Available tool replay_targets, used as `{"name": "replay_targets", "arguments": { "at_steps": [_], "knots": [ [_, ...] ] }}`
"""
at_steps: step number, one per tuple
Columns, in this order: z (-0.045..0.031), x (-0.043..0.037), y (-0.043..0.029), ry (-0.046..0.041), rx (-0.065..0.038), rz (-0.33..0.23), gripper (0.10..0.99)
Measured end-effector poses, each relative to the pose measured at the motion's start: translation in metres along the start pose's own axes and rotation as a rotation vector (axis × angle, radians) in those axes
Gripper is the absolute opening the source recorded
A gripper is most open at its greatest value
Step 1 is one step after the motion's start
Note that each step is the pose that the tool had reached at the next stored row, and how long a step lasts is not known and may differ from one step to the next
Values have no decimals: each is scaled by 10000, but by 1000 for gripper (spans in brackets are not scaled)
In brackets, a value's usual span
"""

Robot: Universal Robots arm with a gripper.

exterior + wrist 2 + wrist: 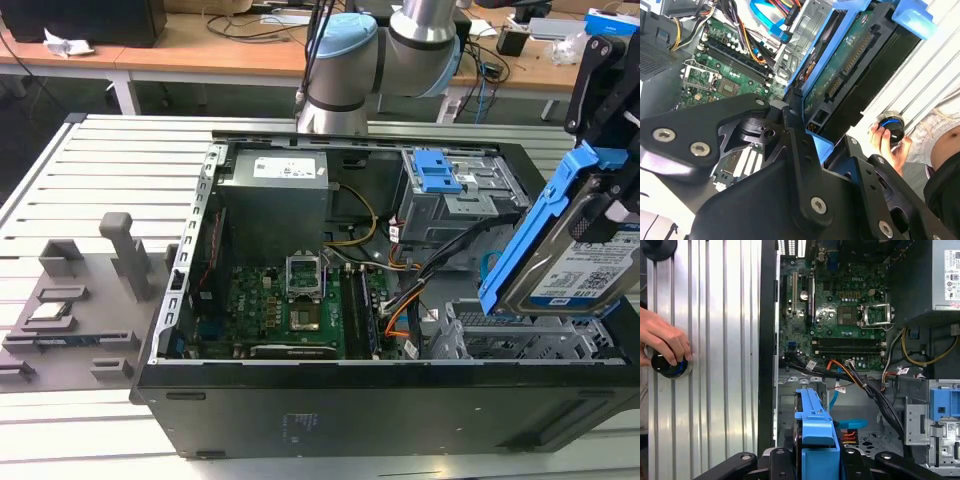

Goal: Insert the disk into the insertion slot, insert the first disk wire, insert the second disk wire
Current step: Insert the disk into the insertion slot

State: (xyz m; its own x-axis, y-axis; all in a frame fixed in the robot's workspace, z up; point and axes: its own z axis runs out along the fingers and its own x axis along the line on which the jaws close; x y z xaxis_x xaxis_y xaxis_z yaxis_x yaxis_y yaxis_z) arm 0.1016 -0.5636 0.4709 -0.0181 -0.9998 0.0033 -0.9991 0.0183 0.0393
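My gripper (612, 195) is shut on the disk (575, 250), a silver drive with a white label in a bright blue carrier. It hangs tilted at the exterior view's right, just above the insertion slot (520, 345), a low grey perforated cage in the open computer case. In both wrist views the black fingers (790, 117) clamp the carrier's sides, and in the second the drive's green board and connectors (845, 65) face the camera. The first wrist view looks along the carrier (812, 420) down at the cage (787, 405). A blue flat cable (856, 424) and a black cable bundle (875, 395) lie loose over the cage.
A taller grey cage with blue latches (440, 180) stands behind the slot. The motherboard (300, 300) and power supply (275, 190) occupy the case's middle. Grey fixtures (70, 300) sit on the slatted table. A person's hand (662, 337) rests on a blue-ringed knob (671, 367).
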Motion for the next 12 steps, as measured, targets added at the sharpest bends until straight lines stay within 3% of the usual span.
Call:
{"name": "replay_targets", "arguments": {
  "at_steps": [5, 12],
  "knots": [
    [22, -32, 65, 0, 0, 1, 365],
    [40, -63, 105, 0, 0, -1, 365]
  ]
}}
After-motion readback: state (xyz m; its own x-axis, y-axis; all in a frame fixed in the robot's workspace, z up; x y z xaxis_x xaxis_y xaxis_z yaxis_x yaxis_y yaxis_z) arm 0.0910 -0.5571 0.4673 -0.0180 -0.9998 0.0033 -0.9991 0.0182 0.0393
